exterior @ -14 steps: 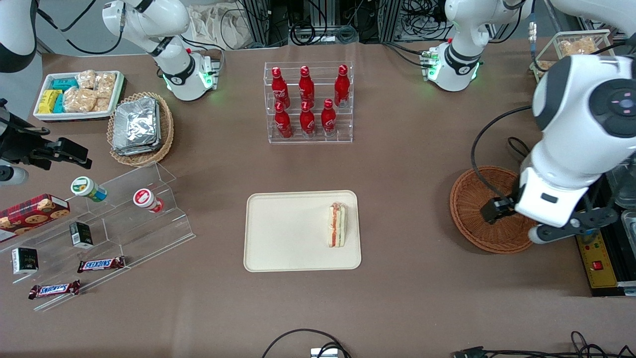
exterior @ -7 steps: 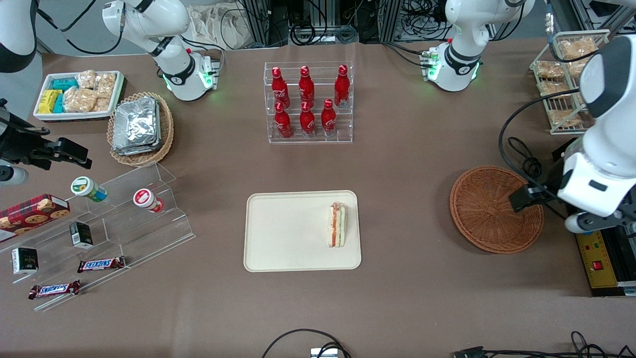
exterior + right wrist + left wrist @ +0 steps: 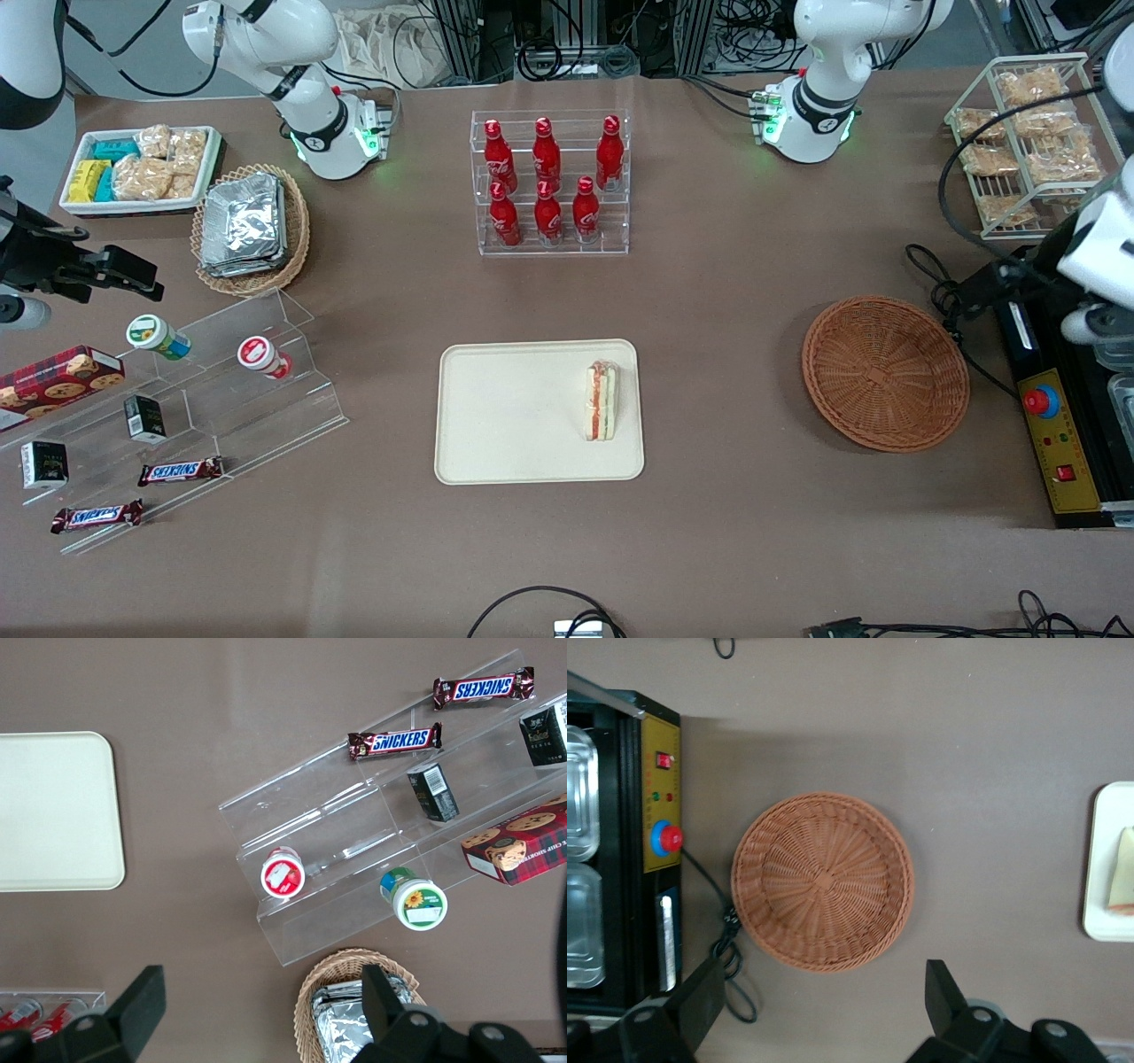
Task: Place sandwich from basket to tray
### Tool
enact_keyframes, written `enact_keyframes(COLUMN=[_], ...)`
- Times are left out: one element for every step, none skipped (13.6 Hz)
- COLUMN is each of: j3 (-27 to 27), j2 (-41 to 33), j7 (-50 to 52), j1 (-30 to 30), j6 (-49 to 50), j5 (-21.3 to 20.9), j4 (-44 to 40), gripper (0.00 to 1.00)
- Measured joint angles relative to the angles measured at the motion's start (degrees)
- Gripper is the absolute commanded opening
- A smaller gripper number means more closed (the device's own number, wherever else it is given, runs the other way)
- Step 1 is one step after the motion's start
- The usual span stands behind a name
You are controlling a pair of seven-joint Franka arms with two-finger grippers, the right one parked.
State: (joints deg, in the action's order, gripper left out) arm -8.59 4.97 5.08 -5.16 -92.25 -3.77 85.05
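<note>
Sandwich (image 3: 601, 402) on tray (image 3: 505, 416), near tray edge toward working arm's end. Basket (image 3: 884, 373) on worktop (image 3: 726, 292), well apart from tray, toward working arm's end. Gripper (image 3: 819, 1014) high above worktop beside basket, fingers (image 3: 943, 988) spread wide, touching nothing. Bottle rack (image 3: 550, 182) farther from front camera than tray.

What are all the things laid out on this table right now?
sandwich: one, white with red and green layers, on the tray.
tray: one, cream, mid-table.
basket: one, reddish-brown, empty, toward the working arm's end.
bottles: six, red, in a clear rack.
foil packs: silver, in an oval wicker basket.
Snickers bars: two, by a clear stepped stand.
cookie box: one, red.
gripper: black, open, empty, above the table beside the basket.
</note>
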Motion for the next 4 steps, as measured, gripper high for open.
enact_keyframes(j3=[0.4, 0.6, 0.8, 1.0], j2=[-1.7, -3.3, -4.8, -6.0], j7=[-1.1, -2.2, -3.0, -3.5], j1=[0.0, 0.0, 0.0, 0.0], j6=[0.7, 1.2, 1.6, 1.8], j5=[1.0, 1.7, 1.9, 2.1], j4=[1.0, 2.0, 3.0, 4.0], gripper=[1.00, 1.00, 1.00, 1.00])
